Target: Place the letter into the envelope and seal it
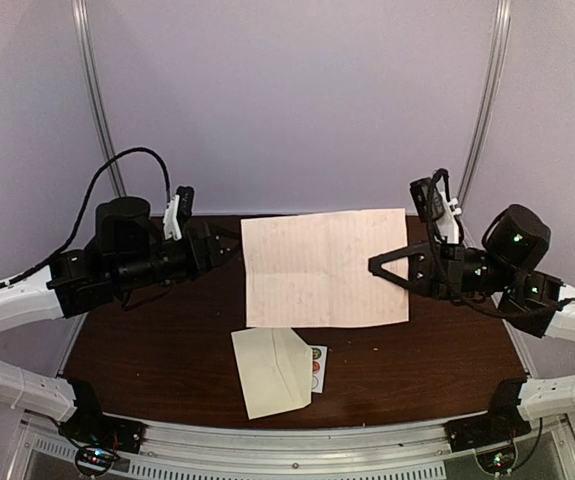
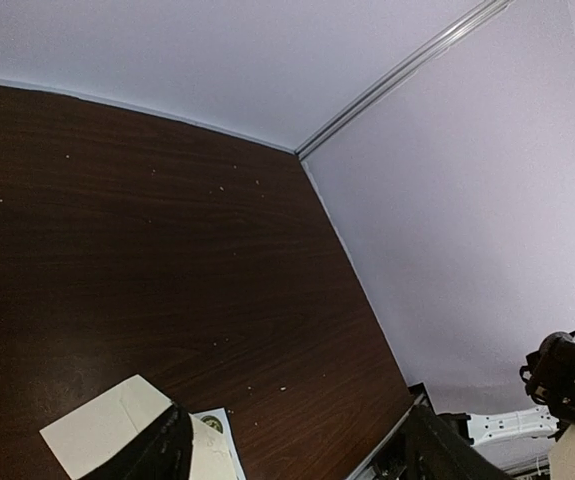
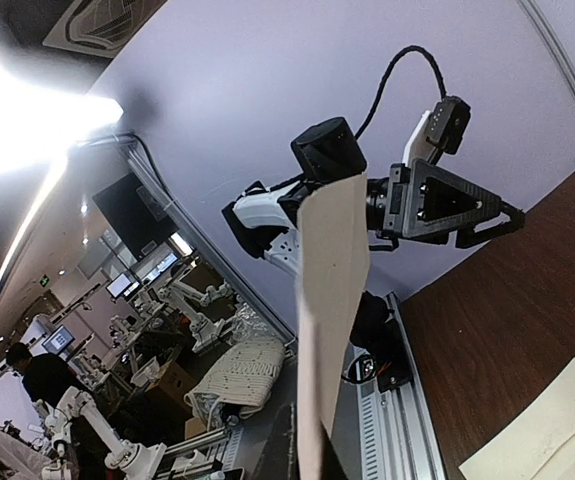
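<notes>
Top external: thin, light, probably limp letter (image 1: 324, 268) pinched at right edge by closed right fingers (image 1: 377, 266), left fingers (image 1: 229, 248) open just beside left edge; best gripped at edges.

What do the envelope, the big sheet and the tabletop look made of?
Envelope: matte cream paper, flap fold visible. Sheet: thin pinkish paper, fold creases show. Tabletop: probably wood or wood-look laminate, dark grain streaks, slight sheen.

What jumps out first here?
The big pinkish sheet held up over the middle of the table, pinched at its right edge by the right pincer. The left pincer is open at its left edge. The cream envelope lies near the front edge, beside a sticker card.
</notes>
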`<state>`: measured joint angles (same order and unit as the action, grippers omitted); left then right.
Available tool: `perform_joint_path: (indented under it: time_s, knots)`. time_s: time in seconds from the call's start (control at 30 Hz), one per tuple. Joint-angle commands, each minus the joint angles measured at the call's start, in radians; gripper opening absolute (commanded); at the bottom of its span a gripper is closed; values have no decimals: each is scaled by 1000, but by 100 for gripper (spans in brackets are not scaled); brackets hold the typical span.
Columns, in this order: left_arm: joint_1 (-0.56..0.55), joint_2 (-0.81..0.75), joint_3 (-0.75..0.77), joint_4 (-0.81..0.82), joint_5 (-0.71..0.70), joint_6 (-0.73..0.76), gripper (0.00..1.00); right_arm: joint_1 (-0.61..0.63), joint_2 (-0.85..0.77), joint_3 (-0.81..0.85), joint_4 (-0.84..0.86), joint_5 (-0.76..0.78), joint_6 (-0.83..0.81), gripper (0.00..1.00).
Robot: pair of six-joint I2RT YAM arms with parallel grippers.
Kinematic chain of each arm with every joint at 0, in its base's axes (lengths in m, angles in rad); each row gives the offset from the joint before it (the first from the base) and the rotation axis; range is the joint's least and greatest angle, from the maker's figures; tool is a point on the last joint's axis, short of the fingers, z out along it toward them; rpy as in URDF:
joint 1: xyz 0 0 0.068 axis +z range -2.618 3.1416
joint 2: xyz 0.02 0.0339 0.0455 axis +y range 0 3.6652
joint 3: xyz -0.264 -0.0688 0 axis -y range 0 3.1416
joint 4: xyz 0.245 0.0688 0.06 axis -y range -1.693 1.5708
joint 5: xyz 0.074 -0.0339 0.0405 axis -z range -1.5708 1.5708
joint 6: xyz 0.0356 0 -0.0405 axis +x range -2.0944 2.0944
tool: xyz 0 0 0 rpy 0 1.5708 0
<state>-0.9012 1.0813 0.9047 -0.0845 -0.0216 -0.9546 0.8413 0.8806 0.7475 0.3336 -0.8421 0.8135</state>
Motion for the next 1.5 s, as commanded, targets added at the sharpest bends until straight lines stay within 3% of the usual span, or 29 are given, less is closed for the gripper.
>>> perform_joint_path:
  time_s: [0.0,0.13,0.3,0.47,0.63,0.97,1.23,1.47]
  knots:
    - [1,8,-12,34,20,-10,74,46,16,49,58,-15,-22,0]
    - [-9,19,-32,162,175,61,75,56,13,46,84,22,-25,0]
    - [-111,65,13,328,354,187,75,56,29,40,-23,168,-62,0]
    - [-170,116,42,433,443,211,75,56,52,4,10,211,-26,0]
    - [-187,140,18,542,468,182,75,56,51,0,-5,229,-23,0]
    - [-200,184,39,567,468,171,74,56,64,4,8,189,-19,0]
    - [-209,238,78,594,492,171,63,58,86,7,26,137,-9,0]
    - [-209,240,76,602,499,171,47,57,83,7,22,144,-14,0]
